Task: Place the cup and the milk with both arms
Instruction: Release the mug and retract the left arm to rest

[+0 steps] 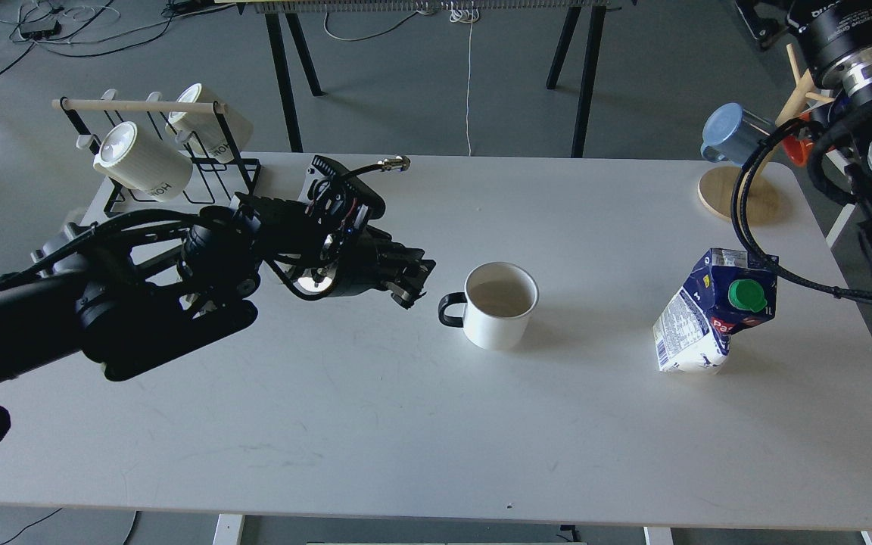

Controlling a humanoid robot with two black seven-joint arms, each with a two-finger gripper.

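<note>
A white cup (498, 316) stands upright on the white table (375, 409) near its middle, with its black handle pointing left. My left gripper (413, 282) is open and empty, a short way left of the handle and apart from it. A blue and white milk carton (697, 325) with a green cap stands on the table at the right, dented and leaning. Thick joints and cables of my right arm (860, 68) show at the top right, above and behind the carton. The right gripper itself is out of view.
A black wire rack (179, 193) with a wooden bar holds two white mugs (141, 163) at the back left, just behind my left arm. A wooden mug tree (739, 198) with a blue cup (727, 132) stands at the back right corner.
</note>
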